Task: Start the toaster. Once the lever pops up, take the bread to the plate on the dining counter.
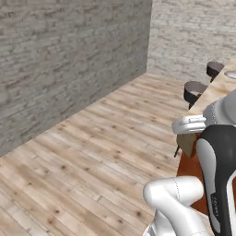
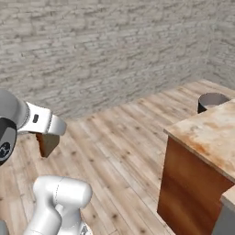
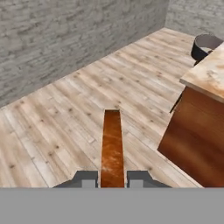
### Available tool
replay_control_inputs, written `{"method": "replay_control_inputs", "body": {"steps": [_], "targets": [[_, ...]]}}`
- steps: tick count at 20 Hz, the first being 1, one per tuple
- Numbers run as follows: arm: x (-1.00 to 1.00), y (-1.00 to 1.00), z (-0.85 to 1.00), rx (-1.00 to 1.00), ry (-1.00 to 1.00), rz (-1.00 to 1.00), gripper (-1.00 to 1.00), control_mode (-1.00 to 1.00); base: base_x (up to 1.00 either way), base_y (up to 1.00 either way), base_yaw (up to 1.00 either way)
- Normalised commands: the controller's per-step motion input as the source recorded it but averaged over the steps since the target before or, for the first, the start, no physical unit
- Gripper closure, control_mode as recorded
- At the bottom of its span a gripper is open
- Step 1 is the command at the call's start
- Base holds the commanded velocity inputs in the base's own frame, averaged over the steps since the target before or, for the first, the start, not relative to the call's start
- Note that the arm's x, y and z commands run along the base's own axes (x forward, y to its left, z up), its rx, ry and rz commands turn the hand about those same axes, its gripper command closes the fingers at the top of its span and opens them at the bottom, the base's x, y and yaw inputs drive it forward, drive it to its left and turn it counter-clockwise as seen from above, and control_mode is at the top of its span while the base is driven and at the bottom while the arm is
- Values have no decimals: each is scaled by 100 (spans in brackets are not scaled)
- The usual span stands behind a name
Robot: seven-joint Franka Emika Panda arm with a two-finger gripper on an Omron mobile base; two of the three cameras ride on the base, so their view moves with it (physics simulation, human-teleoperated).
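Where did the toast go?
The bread is pinched edge-on in the gripper, held over the wood floor, left of the dining counter in the hand view.

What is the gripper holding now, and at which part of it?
The gripper holds the bread edge-on, its fingers clamped on the slice's two flat faces at the near edge.

The arm [image 1: 177, 196] is showing glossy white, rounded link shells, bulging like capsules at the joints. A black, pill-shaped cover [image 1: 220, 175] with a pale grey inlay is wrapping one segment. The gripper [image 3: 112, 180] is presenting two small dark grey, blocky finger tips [image 3: 85, 178] with lighter pads
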Motion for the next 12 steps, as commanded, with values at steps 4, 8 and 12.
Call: {"method": "replay_control_inputs", "body": {"steps": [4, 8, 12], "targets": [[0, 0, 0, 0, 0, 0, 100, 100, 53, 70, -44], [0, 0, 0, 0, 0, 0, 100, 100, 45, 70, -42], [0, 0, 0, 0, 0, 0, 100, 100, 47, 73, -41]]}}
